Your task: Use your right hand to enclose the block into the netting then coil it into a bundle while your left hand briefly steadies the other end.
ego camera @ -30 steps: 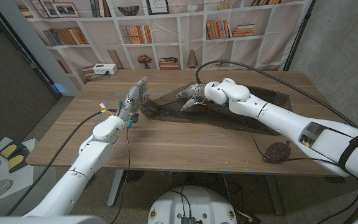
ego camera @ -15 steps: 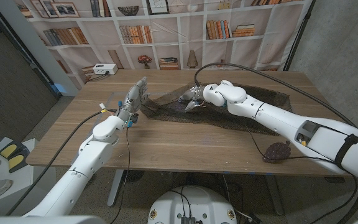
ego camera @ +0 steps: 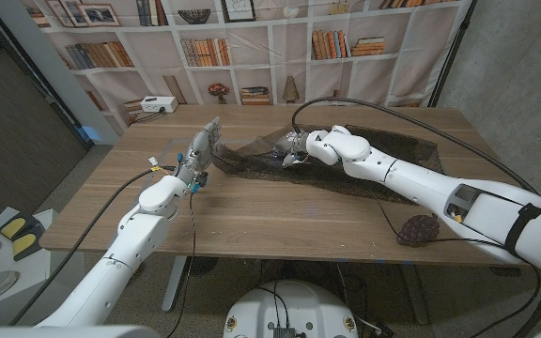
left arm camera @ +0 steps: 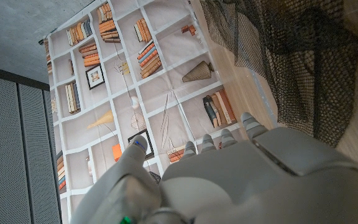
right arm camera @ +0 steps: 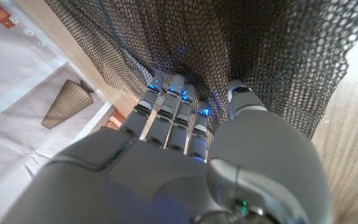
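The netting (ego camera: 346, 160) lies spread as a long dark sheet across the far half of the wooden surface (ego camera: 252, 211), running from the left hand toward the far right corner. It is a soft, open hexagonal mesh, limp and draping in folds, and light shows through it in the right wrist view. The right hand (ego camera: 294, 150) has its fingers (right arm camera: 166, 106) pushed into a raised, bunched fold near the middle of the far edge; the fingers curl into the mesh, but whether they actually clamp it cannot be told. The block cannot be made out, so whether it sits under that fold is unclear.

The left hand (ego camera: 200, 148) stands upright at the near-left end of the netting, its fingers extended and apart, touching or just beside the gathered end; no grip is visible.

Judged from this, the enclosing step looks to be under way and the coiling has hardly begun, since most of the sheet lies flat. A small dark rounded wad (ego camera: 421, 227) lies near the surface's near right edge, beside a black cable (ego camera: 383, 211).
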`<state>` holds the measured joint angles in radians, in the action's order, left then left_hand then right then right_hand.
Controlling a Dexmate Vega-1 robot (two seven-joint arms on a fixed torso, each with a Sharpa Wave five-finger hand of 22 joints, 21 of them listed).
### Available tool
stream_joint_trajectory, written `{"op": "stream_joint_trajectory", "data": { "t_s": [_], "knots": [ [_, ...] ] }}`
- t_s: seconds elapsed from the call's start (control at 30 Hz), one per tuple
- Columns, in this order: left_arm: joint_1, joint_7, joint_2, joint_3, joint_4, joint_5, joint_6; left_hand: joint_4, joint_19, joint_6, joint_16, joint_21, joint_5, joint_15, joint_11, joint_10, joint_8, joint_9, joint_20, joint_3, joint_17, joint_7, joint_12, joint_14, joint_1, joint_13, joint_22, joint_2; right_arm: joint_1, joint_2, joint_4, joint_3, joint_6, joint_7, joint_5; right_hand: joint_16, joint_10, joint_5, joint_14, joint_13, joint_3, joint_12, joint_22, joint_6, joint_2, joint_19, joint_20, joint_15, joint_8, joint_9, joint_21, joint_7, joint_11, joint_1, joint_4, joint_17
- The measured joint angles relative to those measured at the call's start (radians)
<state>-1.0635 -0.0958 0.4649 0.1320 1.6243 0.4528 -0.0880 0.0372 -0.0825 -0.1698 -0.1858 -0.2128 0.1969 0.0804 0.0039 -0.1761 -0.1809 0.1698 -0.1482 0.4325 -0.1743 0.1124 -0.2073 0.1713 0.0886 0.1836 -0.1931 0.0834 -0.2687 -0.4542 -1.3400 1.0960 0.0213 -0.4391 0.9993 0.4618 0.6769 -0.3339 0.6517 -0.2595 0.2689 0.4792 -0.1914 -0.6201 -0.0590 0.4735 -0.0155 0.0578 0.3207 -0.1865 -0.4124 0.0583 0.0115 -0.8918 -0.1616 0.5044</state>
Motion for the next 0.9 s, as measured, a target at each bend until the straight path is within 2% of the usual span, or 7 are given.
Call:
{"op": "stream_joint_trajectory", "data": {
  "t_s": [0.07, 0.13, 0.2, 0.33, 0.6, 0.77, 0.9],
  "knots": [
    [0.000, -0.001, 0.000, 0.000, -0.001, 0.001, 0.000, 0.000, 0.000, 0.000, 0.000, 0.000, 0.000, 0.000, 0.000, 0.000, 0.000, 0.000, 0.000, 0.000, 0.000, 0.000, 0.000, 0.000, 0.000, 0.000, 0.000, 0.000, -0.003, -0.003, -0.001, 0.001, 0.000, 0.011, 0.003, 0.061, 0.078, 0.001, 0.051, -0.015, 0.000, 0.046, -0.002, -0.114, -0.018, 0.019, 0.008, 0.006, 0.029, -0.003, -0.009, 0.000, -0.003, -0.044, 0.000, 0.047],
    [0.000, -0.002, 0.000, 0.000, -0.002, 0.002, 0.000, 0.000, 0.000, 0.000, 0.000, 0.000, 0.000, 0.000, 0.000, 0.000, 0.000, 0.000, 0.000, 0.000, 0.000, 0.000, 0.000, 0.000, 0.000, 0.000, 0.000, 0.000, -0.008, -0.006, -0.003, 0.000, 0.000, 0.025, 0.005, 0.114, 0.145, 0.014, 0.086, -0.039, 0.000, 0.095, -0.006, -0.225, -0.052, 0.029, 0.016, 0.014, 0.065, -0.023, -0.017, -0.005, 0.000, -0.085, 0.000, 0.089],
    [0.000, -0.003, 0.000, 0.000, -0.004, 0.004, 0.000, 0.000, 0.000, 0.000, 0.000, 0.000, 0.000, 0.000, 0.000, 0.000, 0.000, 0.000, 0.000, 0.000, 0.000, 0.000, 0.000, 0.000, 0.000, 0.000, 0.000, 0.000, -0.018, -0.014, -0.006, -0.004, -0.001, 0.050, 0.005, 0.140, 0.182, 0.024, 0.107, -0.060, -0.003, 0.132, -0.007, -0.280, -0.076, 0.034, 0.020, 0.021, 0.084, -0.028, -0.018, -0.023, 0.005, -0.111, 0.003, 0.109],
    [0.002, -0.004, 0.000, -0.001, -0.006, 0.006, 0.000, 0.000, 0.000, 0.000, 0.000, 0.000, 0.000, 0.000, 0.000, 0.000, 0.000, 0.000, 0.000, 0.000, 0.000, 0.000, 0.000, 0.000, 0.000, 0.000, 0.000, 0.000, -0.030, -0.023, -0.014, -0.014, -0.004, 0.088, 0.003, 0.149, 0.199, 0.032, 0.115, -0.081, -0.002, 0.155, -0.007, -0.299, -0.089, 0.034, 0.032, 0.026, 0.105, -0.040, -0.025, -0.042, 0.008, -0.128, 0.015, 0.119],
    [0.007, -0.008, -0.001, -0.001, -0.012, 0.008, 0.001, 0.000, 0.000, 0.000, 0.000, 0.000, 0.000, 0.000, 0.000, 0.000, 0.000, 0.000, 0.000, 0.000, 0.000, 0.000, 0.000, 0.000, 0.000, 0.000, 0.000, 0.000, -0.079, -0.047, -0.035, -0.061, -0.008, 0.211, -0.035, 0.149, 0.191, 0.041, 0.115, -0.100, -0.002, 0.172, -0.011, -0.298, -0.108, 0.034, 0.042, 0.026, 0.107, -0.044, -0.025, -0.042, 0.016, -0.136, 0.025, 0.124],
    [0.010, -0.009, -0.001, 0.001, -0.014, 0.009, 0.006, 0.000, 0.000, 0.000, 0.000, 0.000, 0.000, 0.000, 0.000, 0.000, 0.000, 0.000, 0.000, 0.000, 0.000, 0.000, 0.000, 0.000, 0.000, 0.000, 0.000, 0.000, -0.122, -0.052, -0.046, -0.127, -0.002, 0.292, -0.104, 0.145, 0.193, 0.044, 0.115, -0.111, -0.003, 0.179, -0.011, -0.298, -0.112, 0.028, 0.048, 0.026, 0.107, -0.061, -0.028, -0.042, 0.022, -0.132, 0.033, 0.124],
    [0.013, -0.010, -0.002, 0.002, -0.015, 0.009, 0.009, 0.000, 0.000, 0.000, 0.000, 0.000, 0.000, 0.000, 0.000, 0.000, 0.000, 0.000, 0.000, 0.000, 0.000, 0.000, 0.000, 0.000, 0.000, 0.000, 0.000, 0.000, -0.171, -0.046, -0.056, -0.207, 0.008, 0.352, -0.201, 0.137, 0.188, 0.049, 0.115, -0.119, 0.001, 0.187, -0.011, -0.298, -0.113, 0.028, 0.048, 0.026, 0.107, -0.066, -0.032, -0.042, 0.027, -0.130, 0.037, 0.128]
  ]
}}
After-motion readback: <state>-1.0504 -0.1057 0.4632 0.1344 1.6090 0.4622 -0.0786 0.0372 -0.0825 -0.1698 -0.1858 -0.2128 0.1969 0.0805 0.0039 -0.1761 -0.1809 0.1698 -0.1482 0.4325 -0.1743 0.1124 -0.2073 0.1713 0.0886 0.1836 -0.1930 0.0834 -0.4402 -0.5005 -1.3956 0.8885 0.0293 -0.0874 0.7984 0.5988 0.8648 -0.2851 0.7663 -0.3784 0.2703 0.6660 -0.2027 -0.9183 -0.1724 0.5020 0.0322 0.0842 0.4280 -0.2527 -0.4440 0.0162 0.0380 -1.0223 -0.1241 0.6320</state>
